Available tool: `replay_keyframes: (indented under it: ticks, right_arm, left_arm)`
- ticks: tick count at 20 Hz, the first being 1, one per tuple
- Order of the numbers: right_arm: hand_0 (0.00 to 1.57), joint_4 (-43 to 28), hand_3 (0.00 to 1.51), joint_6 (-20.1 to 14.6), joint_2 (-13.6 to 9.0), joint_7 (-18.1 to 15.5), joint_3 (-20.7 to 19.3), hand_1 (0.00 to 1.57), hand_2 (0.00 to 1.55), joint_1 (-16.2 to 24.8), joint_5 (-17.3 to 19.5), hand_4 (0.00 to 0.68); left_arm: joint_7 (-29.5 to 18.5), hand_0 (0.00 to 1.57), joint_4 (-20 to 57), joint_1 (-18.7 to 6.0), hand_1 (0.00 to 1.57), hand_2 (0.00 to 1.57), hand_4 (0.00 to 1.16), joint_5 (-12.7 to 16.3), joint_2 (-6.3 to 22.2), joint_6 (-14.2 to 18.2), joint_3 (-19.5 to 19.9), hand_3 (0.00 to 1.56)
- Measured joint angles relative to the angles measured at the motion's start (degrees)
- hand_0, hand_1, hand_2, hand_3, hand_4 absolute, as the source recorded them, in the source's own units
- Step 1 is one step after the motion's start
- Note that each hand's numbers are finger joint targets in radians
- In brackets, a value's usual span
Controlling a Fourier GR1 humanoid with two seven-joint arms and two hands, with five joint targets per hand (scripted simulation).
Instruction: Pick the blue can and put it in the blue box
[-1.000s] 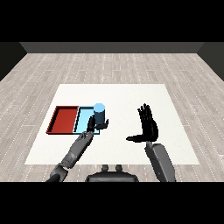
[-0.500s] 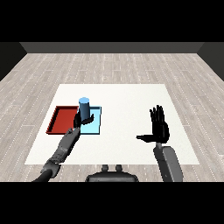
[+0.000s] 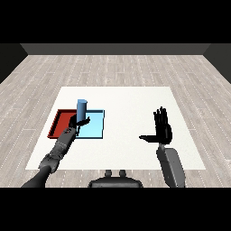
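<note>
A: Where is the blue can [image 3: 81, 109] shown?

B: Left of centre in the frame, upright, enclosed by the curled fingers of the left hand [image 3: 75, 122]. It is seen over the seam between the red tray [image 3: 59, 125] and the light blue tray [image 3: 95, 127]; whether it is resting on a tray floor cannot be told.

A: What is judged done, and what is left?

B: The pick is judged complete. Placement inside the light blue tray and release are judged outstanding. The right hand [image 3: 162, 130] is held at right of centre above the white table [image 3: 131, 103], fingers spread, holding nothing.
</note>
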Motion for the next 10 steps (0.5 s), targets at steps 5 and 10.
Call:
replay_keyframes:
  ticks: [5,10]
  right_arm:
    - [0.00,5.12,0.00,1.16,0.64,-1.71,-1.24,0.00,0.00,-1.34,-0.12,0.000]
    - [0.00,7.02,0.00,2.72,0.98,-3.27,-2.33,0.00,0.00,-0.42,-1.00,0.000]
  left_arm:
    - [3.17,1.38,8.36,-3.43,1.38,1.30,0.88,-2.88,-2.24,1.44,-0.99,1.00]
    - [3.62,1.54,12.22,-4.40,1.54,1.42,0.84,-4.96,-2.98,0.56,-1.93,0.34]
